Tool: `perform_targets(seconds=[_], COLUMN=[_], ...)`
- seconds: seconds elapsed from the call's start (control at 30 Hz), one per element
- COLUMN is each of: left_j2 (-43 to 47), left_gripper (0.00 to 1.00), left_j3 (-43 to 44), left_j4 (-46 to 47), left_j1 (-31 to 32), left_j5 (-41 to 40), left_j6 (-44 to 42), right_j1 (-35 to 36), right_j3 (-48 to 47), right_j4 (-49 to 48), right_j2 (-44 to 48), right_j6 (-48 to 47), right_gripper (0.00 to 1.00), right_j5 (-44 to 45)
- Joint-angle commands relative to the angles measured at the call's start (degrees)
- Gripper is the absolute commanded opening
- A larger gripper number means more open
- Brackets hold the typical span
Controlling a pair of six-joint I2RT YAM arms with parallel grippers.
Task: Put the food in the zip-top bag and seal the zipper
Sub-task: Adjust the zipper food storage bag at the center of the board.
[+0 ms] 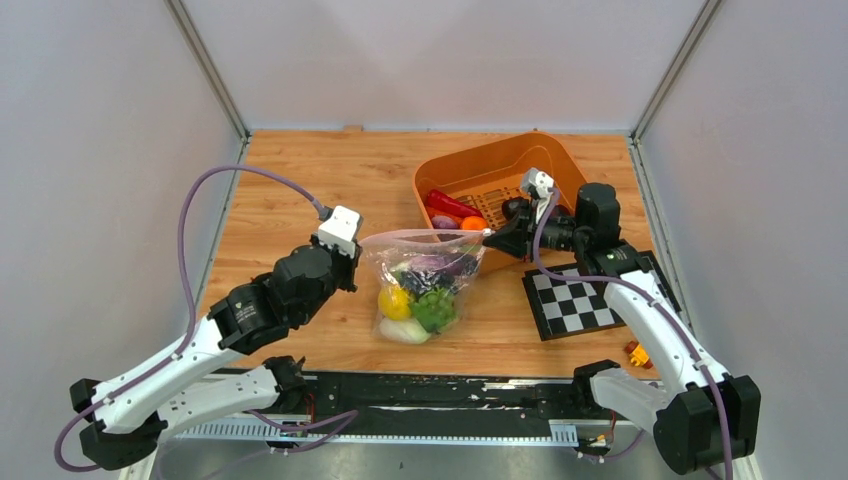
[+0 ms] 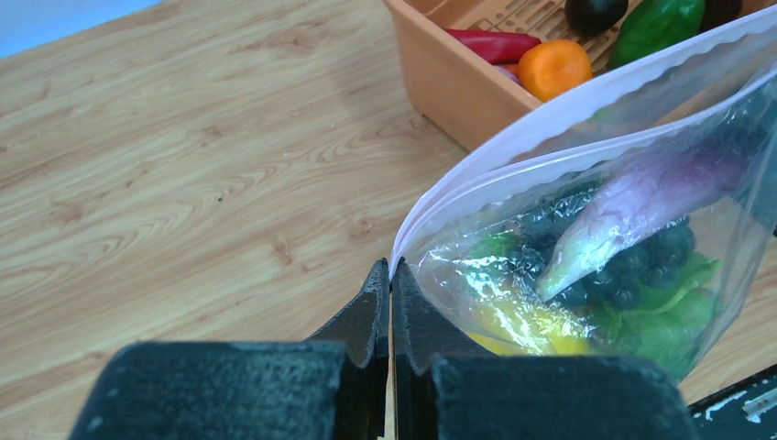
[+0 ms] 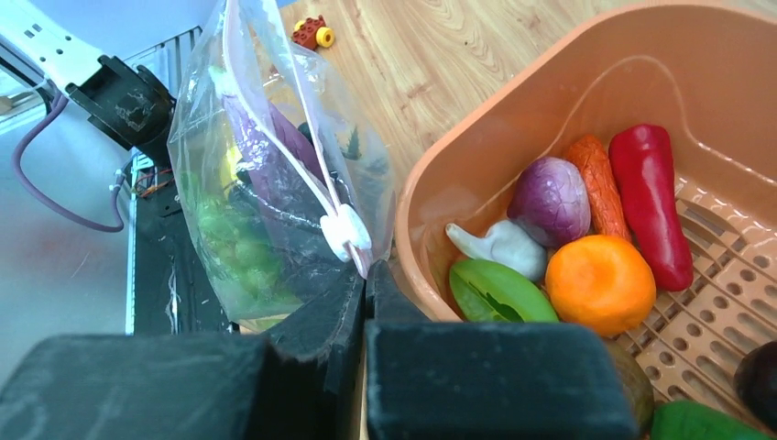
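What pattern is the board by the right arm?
Checkered black and white; the board shows best in top external.

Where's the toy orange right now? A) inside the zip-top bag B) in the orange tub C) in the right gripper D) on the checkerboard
B: the orange lies in the orange tub, on its slotted floor, outside the zip-top bag.

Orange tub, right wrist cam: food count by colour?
red: 1, pepper
orange: 2, carrot, orange fruit
purple: 1, onion
white: 1, garlic
green: 2, cut piece, whole piece at bottom edge
dark: 2, olive-brown lump, black lump, both partly hidden
Total: 9
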State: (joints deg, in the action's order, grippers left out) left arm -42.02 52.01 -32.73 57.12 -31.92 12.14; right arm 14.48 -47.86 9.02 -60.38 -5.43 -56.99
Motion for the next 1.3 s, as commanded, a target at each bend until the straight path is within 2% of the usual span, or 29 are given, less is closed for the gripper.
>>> perform_targets(seconds=[0.0, 0.23, 0.47, 0.53, 0.87, 1.0, 1.27], left_j2=[-0.8, -2.5, -1.8, -1.8, -1.3, -0.5, 1.0], left_gripper=[0.0, 0.0, 0.0, 0.0, 0.0, 0.0, 0.0], left_j3=[0.9, 1.3, 0.9, 0.7, 0.5, 0.0, -0.7], left_j4=[5.5, 6.2, 6.6, 6.8, 6.6, 6.2, 3.6], left_j1=[-1.2, -2.3, -2.8, -2.9, -4.4, -6.1, -9.0], left_j5=[3.7, 4.6, 4.8, 5.2, 3.8, 4.8, 5.7], left_j6=[-1.1, -1.5, -1.0, -0.8, 0.0, -0.4, 0.4], right_j1=[-0.5, -0.3, -0.3, -0.2, 0.1, 0.1, 0.1], right_j3=[0.0, 0.7, 1.7, 1.9, 2.1, 2.4, 5.8], right_j4=[-6.1, -10.0, -11.8, -12.3, -12.7, -15.7, -28.5], right_j2=[1.2, 0.9, 0.3, 0.0, -2.0, -2.1, -1.3], right_j6=[1.6, 3.4, 3.3, 3.2, 1.7, 4.9, 18.1], right_gripper=[0.0, 0.06, 0.27, 0.28, 0.0, 0.0, 0.0], right_j5=[-2.1, -6.1, -7.3, -7.6, -10.0, -5.3, 4.7])
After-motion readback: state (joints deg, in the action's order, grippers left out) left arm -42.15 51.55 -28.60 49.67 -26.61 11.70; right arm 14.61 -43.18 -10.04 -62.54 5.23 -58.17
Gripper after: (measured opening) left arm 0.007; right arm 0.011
